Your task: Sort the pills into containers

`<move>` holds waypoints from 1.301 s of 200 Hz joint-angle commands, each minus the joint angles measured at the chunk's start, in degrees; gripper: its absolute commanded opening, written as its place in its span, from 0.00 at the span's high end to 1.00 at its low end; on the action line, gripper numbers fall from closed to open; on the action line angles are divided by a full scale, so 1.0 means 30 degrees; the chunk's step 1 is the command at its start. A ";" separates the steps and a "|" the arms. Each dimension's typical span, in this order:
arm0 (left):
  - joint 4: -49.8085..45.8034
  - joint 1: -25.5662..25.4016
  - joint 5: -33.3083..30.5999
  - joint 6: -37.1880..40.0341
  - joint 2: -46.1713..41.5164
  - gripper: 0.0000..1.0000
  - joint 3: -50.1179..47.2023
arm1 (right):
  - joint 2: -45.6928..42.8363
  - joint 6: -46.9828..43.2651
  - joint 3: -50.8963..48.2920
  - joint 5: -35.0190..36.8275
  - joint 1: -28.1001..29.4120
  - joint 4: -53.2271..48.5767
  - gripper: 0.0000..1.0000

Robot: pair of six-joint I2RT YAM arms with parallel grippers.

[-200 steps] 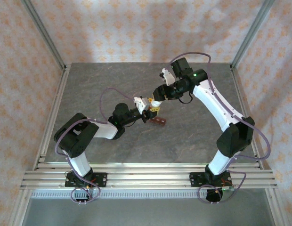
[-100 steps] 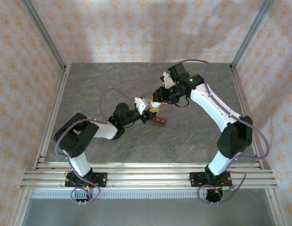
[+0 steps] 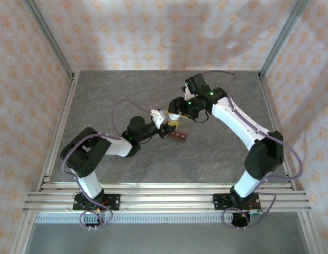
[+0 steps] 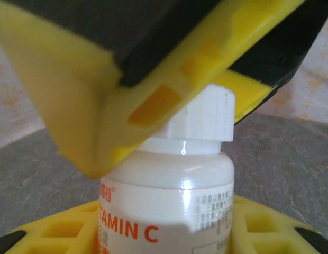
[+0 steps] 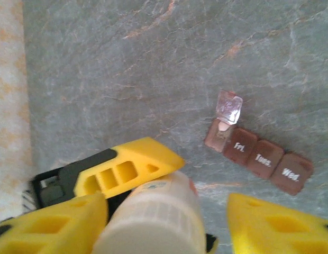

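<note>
Right wrist, one capped bottle, four containers in a row

Both arms bend inward, their wrists nearly meeting.
The left gripper clamps the vitamin C bottle; the right gripper hangs over it, fingers spread apart.

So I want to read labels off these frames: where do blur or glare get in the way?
Left wrist: the label on the bottle reads sharp, with one small glint on its shoulder; the yellow finger above is out of focus. Right wrist: soft throughout, the cap most, yet the day letters on the containers read. Top external: even light, faint shadows on the back wall.
</note>
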 commanded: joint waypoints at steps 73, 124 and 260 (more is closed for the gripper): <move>0.1749 -0.0136 0.0097 0.0451 -0.0643 1.00 0.0004 | -0.0842 -0.1838 0.2985 0.1109 -0.0542 -0.1617 0.09; 0.1747 -0.0143 0.0259 0.0390 -0.0763 1.00 -0.0054 | -0.0948 -0.7235 0.3032 -0.1351 -0.1457 -0.2922 0.11; 0.1663 -0.0165 0.0522 0.0161 -0.0842 1.00 0.0175 | 0.0262 -0.9392 0.2894 -0.3616 -0.1443 -0.3664 0.31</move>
